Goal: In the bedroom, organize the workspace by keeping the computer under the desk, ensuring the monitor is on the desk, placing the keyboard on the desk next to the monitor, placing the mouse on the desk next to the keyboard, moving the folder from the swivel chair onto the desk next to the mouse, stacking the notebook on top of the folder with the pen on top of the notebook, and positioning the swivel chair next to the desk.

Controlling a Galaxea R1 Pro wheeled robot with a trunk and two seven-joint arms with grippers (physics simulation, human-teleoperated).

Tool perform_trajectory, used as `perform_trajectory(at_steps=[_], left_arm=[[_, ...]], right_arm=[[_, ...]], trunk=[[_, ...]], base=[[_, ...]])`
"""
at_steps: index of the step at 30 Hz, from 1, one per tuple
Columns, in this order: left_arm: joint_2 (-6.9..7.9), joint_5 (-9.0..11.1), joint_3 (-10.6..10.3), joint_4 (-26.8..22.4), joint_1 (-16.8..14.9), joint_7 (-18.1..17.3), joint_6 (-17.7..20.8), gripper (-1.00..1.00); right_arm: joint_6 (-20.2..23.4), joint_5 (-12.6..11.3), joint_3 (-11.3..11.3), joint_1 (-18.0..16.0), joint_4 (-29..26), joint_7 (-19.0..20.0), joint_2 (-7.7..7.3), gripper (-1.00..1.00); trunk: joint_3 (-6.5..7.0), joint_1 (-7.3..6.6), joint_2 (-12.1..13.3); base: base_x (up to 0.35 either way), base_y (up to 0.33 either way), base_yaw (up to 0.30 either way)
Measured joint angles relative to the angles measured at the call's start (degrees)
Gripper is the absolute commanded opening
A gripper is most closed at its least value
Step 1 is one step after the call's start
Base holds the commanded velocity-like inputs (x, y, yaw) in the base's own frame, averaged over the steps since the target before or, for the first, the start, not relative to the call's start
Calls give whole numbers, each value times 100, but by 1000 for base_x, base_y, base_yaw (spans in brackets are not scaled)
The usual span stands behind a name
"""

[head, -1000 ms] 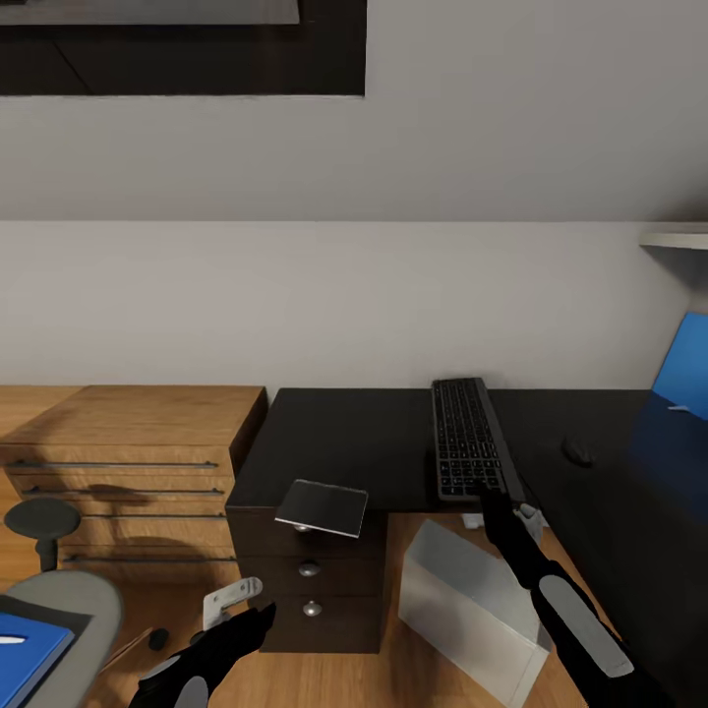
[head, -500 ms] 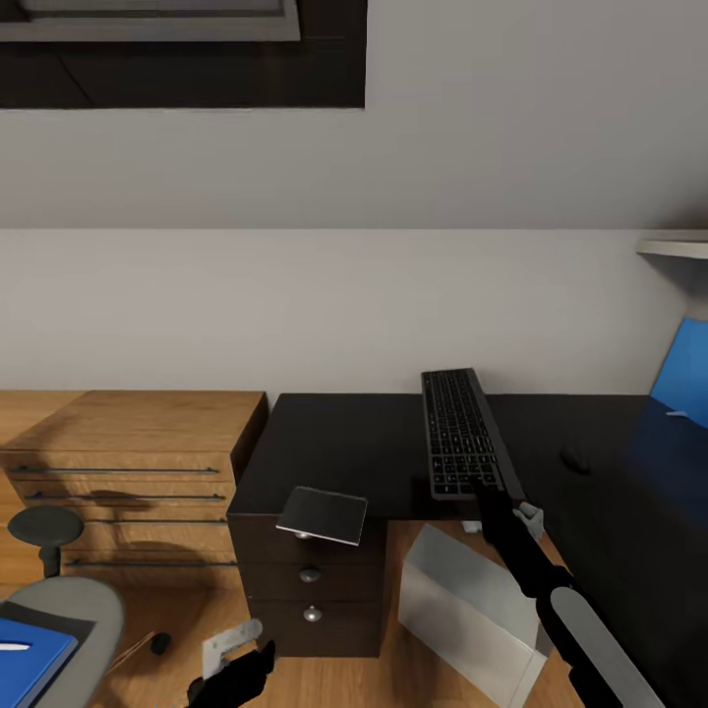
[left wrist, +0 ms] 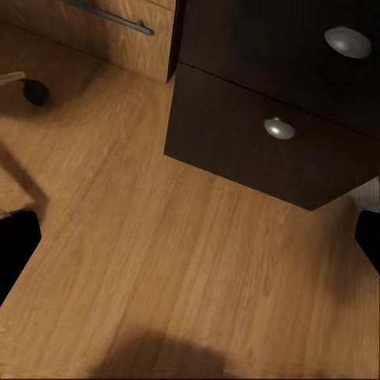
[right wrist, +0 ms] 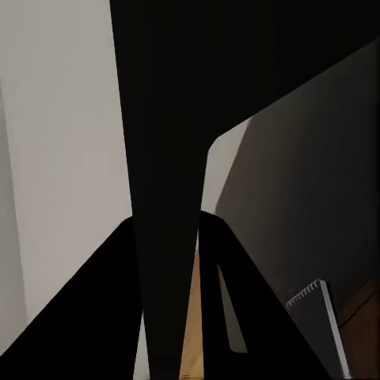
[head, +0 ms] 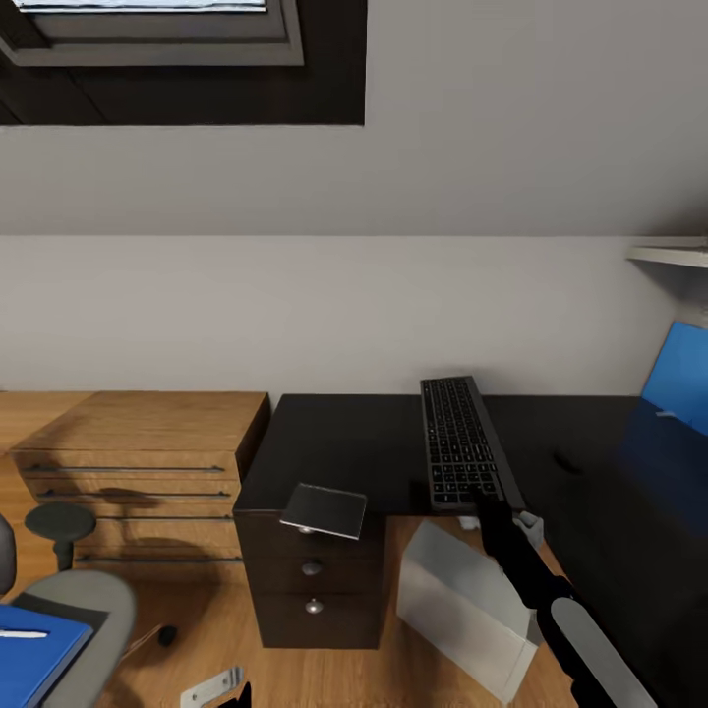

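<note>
The slim black keyboard (head: 457, 442) is held lengthwise above the glossy black desk (head: 344, 442), its near end over the front edge. My right gripper (head: 489, 504) is shut on that near end; in the right wrist view the dark keyboard (right wrist: 158, 158) fills the gap between the fingers. The tiny mouse (head: 567, 460) sits further right. The grey notebook (head: 324, 509) overhangs the desk corner above the drawers. The light grey computer (head: 462, 600) stands under the desk. At the lower left the swivel chair (head: 79, 600) carries the blue folder (head: 29, 649) with the white pen (head: 22, 634). My left gripper (head: 224, 685) hangs low and open over the floor. The monitor is out of view.
A low light-wood cabinet (head: 138, 442) stands left of the desk. The dark three-drawer unit (left wrist: 277, 127) is just ahead of my left gripper, above the plank floor (left wrist: 158, 261). A blue panel (head: 678, 374) leans at the right wall under a shelf (head: 669, 254). A skylight (head: 147, 29) is overhead.
The camera has moved back, showing more skylight. My left arm has dropped almost out of the picture's bottom edge. The keyboard has shifted slightly left with the right gripper still on it.
</note>
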Motion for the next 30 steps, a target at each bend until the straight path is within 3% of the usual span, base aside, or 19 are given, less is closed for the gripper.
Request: perform_trajectory(at_steps=[11, 17, 30], left_arm=[[3, -12, 6, 90, -1, 0, -7, 100], [133, -3, 49, 81, 1, 3, 12, 100], [153, -1, 46, 80, 1, 15, 36, 100]], right_arm=[[-12, 30, 1, 2, 7, -10, 7, -100], [9, 26, 1, 0, 12, 4, 5, -100], [12, 11, 9, 1, 40, 17, 2, -100]], trunk=[[198, -241, 441], [305, -373, 682], [539, -659, 1204]], base=[[-338, 0, -86], [-340, 0, -66], [-343, -29, -2]])
